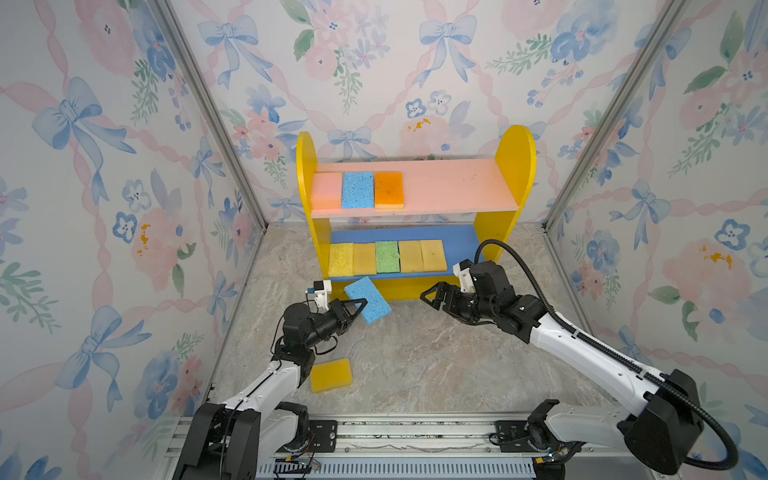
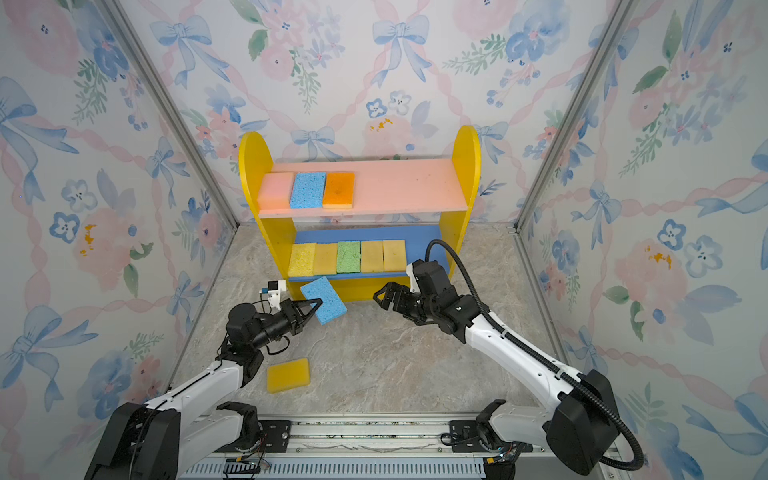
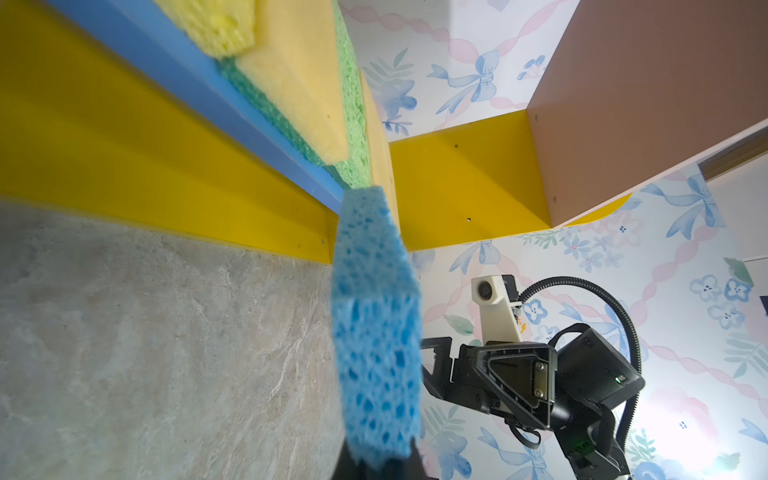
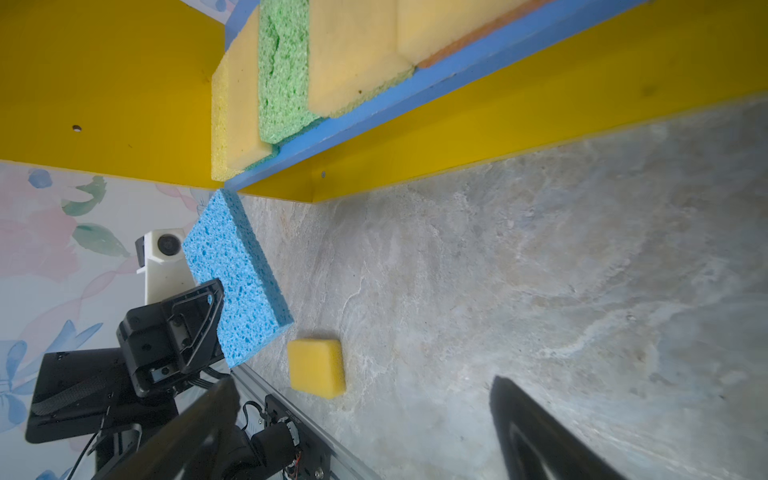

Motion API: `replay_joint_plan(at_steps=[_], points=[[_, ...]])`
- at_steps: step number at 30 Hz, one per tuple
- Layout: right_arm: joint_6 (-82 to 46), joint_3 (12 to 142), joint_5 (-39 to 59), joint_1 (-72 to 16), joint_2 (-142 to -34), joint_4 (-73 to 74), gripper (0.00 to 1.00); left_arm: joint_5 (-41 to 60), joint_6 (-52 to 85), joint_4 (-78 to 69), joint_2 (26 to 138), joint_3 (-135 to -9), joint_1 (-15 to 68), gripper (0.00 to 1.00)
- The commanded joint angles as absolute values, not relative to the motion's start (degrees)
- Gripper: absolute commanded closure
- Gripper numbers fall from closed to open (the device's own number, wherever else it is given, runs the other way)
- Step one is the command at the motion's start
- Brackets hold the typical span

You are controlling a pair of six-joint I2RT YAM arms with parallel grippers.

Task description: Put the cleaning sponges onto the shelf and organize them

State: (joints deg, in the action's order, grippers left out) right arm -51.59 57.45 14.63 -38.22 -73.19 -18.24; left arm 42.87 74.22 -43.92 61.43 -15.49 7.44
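Nearest the arm bases, a yellow sponge (image 1: 331, 375) lies flat on the marble-patterned tabletop (image 1: 415, 365). Beyond it, the left gripper (image 1: 360, 308) is clamped on one end of a tilted blue sponge (image 1: 371, 297), held off the tabletop just before the shelf (image 1: 515, 162). The right gripper (image 1: 430, 296) is spread wide and empty. On the blue lower board (image 1: 461, 245), a row of five sponges (image 1: 387, 257) is laid side by side. On the pink upper board (image 1: 457, 183) are set a pink sponge (image 1: 326, 190), a second blue sponge (image 1: 357, 189) and an orange sponge (image 1: 389, 190).
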Motion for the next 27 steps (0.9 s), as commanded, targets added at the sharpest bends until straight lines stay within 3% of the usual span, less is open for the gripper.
replay_joint_plan(at_steps=[1,6,17,27], points=[[-52.3,61.1,13.23,-41.6,-76.85,-15.65,0.03,49.27,75.16,-46.75,60.49,-15.56,3.14,0.98],[-50.45,66.33,14.92,-46.23,-83.67,-12.77,0.03,52.91,77.54,-47.1,58.45,-16.34,-3.34,0.99],[-46.31,75.79,22.97,-52.03,-92.81,-8.35,0.0,53.17,81.2,-47.55,55.25,-17.03,-3.8,1.0],[-49.3,76.14,27.6,-52.21,-96.63,-1.38,0.23,53.22,82.57,-47.55,53.48,-16.59,-3.45,0.99]])
